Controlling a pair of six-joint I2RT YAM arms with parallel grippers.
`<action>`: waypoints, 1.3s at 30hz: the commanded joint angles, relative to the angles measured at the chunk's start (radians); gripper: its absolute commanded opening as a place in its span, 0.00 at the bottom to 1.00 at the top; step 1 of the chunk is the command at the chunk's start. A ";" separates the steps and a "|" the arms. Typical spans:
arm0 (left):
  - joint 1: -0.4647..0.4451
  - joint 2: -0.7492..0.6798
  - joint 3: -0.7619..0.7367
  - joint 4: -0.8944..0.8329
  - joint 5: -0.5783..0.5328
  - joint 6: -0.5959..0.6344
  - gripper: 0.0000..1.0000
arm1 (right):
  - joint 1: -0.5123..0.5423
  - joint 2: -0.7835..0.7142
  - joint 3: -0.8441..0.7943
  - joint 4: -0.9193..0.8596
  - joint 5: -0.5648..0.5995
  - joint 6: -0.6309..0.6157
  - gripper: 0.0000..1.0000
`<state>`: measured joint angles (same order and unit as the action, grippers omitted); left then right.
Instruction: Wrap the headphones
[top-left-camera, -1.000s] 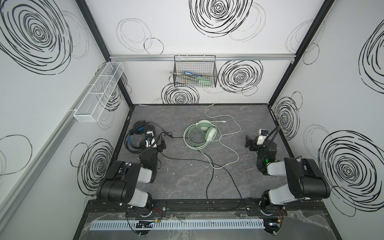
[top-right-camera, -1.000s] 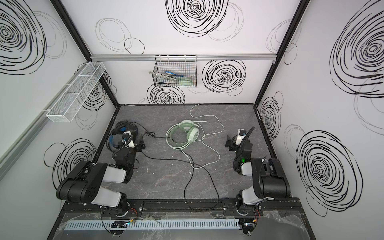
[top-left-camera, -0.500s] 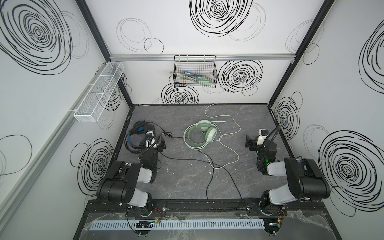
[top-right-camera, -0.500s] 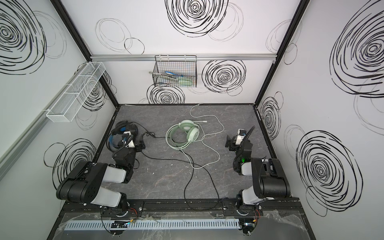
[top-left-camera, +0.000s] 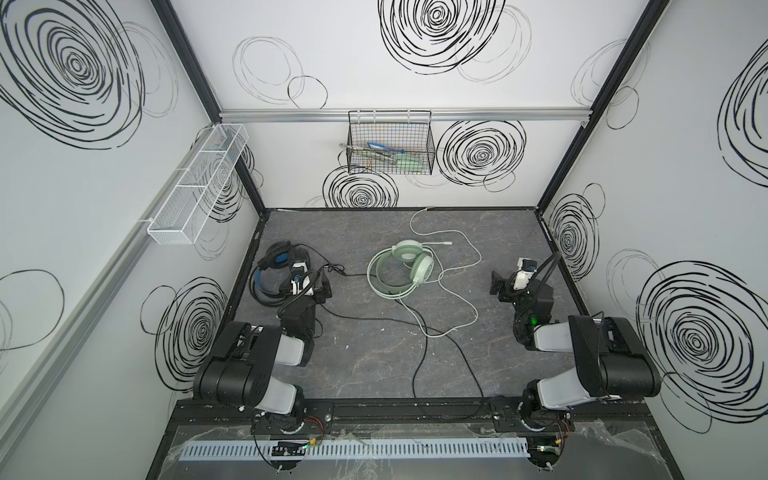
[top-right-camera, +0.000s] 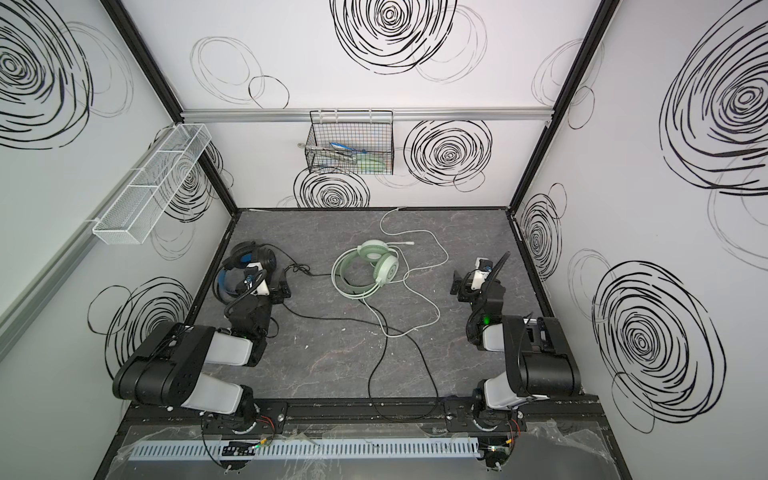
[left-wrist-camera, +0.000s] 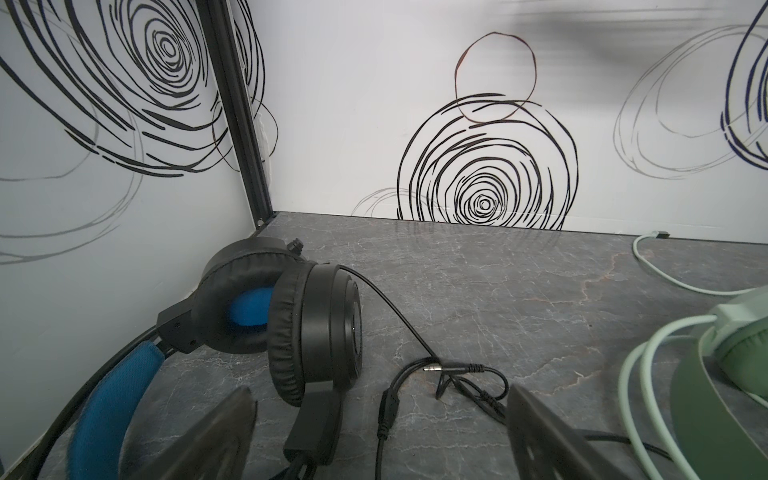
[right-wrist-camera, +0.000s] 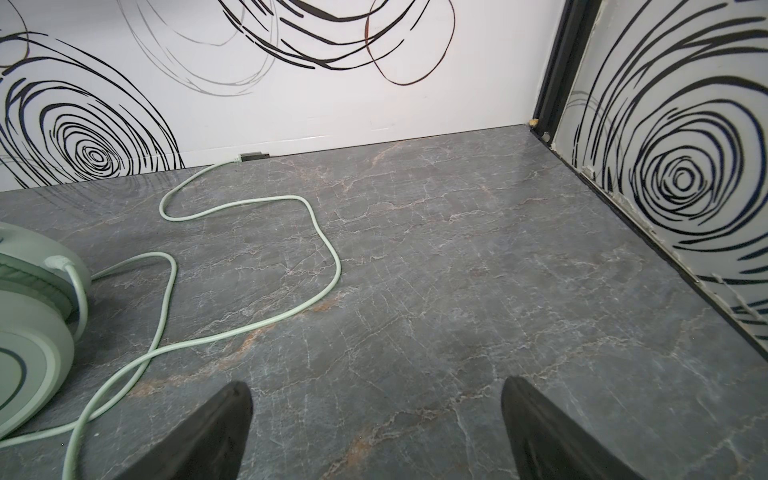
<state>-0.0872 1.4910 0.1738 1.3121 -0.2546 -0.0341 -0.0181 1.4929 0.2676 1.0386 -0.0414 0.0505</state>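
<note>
At the middle of the surface (top-left-camera: 353, 374) the mint-green headset (top-left-camera: 422, 268) lies flat, pale cord (right-wrist-camera: 328, 249) sprawled toward the right arm's jaws, wide apart and empty. Left of it the black, blue-padded headset (left-wrist-camera: 316, 324) sits just ahead of the left arm's jaws, likewise spread and empty, black cord (left-wrist-camera: 457, 368) trailing loose.
</note>
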 joint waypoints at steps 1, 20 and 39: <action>-0.003 0.003 -0.002 0.088 0.002 0.012 0.96 | 0.001 -0.012 0.014 0.021 0.000 -0.008 0.97; -0.003 0.004 -0.003 0.088 0.002 0.012 0.96 | 0.001 -0.010 0.008 0.034 0.028 0.006 0.97; -0.003 -0.007 -0.003 0.091 -0.001 0.010 0.96 | -0.001 -0.014 0.012 0.021 0.007 -0.004 0.97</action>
<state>-0.0872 1.4906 0.1738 1.3121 -0.2546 -0.0334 -0.0196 1.4860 0.2687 1.0508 -0.0299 0.0509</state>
